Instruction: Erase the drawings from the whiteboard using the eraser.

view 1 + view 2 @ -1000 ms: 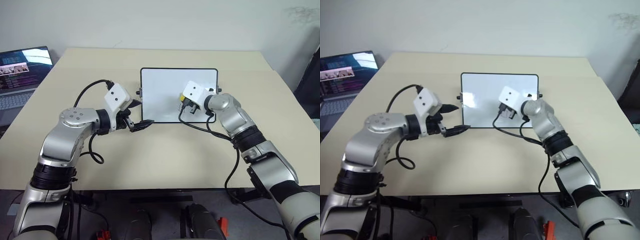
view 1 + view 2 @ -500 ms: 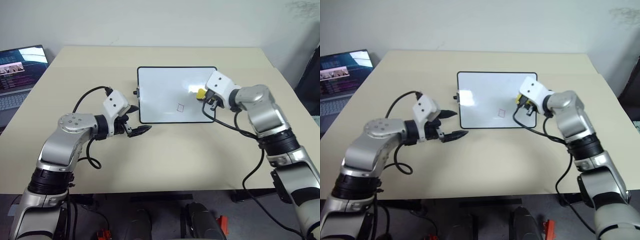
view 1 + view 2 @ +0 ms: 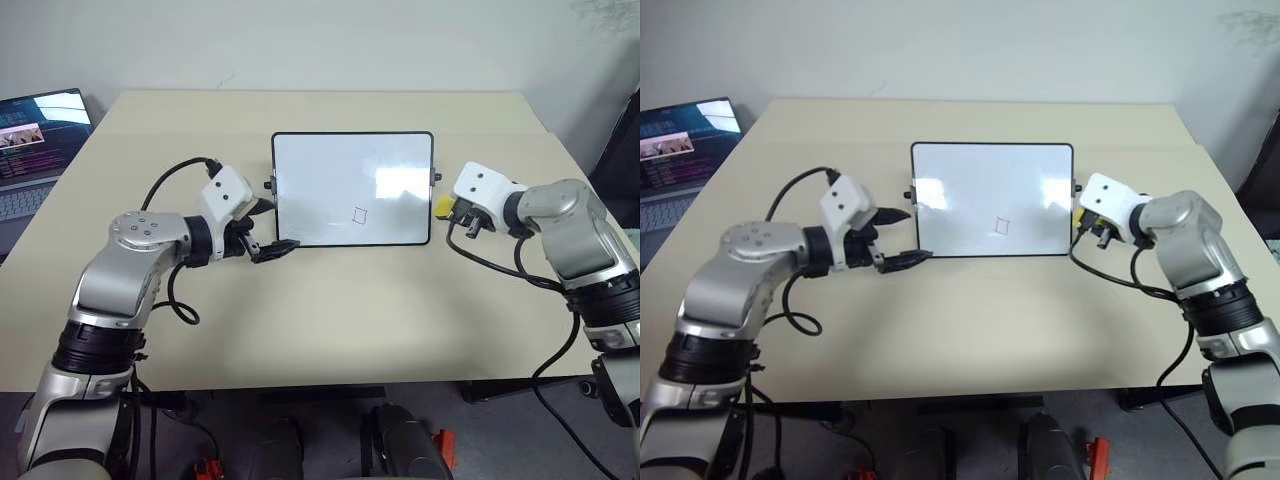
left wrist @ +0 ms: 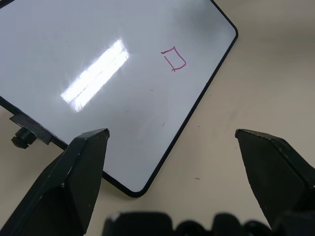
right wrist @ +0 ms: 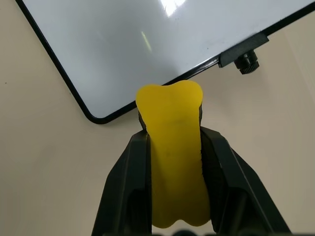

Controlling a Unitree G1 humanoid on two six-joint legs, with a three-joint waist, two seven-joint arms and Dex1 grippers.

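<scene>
The beige desk (image 3: 330, 320) is carrying the whiteboard (image 3: 340, 165), which is lying flat near its middle. One small red square (image 3: 360, 214) is showing low on the board; it probably needs the next pass. The right gripper (image 5: 173, 147), just off the board's right edge, is clamping the yellow eraser (image 5: 174, 157) in its jaws. The left gripper (image 4: 172, 147), jaws spread wide and empty, is hovering at the board's near left corner, likely to steady it. A laptop (image 3: 35, 135) is sitting well apart at the far left, blocking nothing.
</scene>
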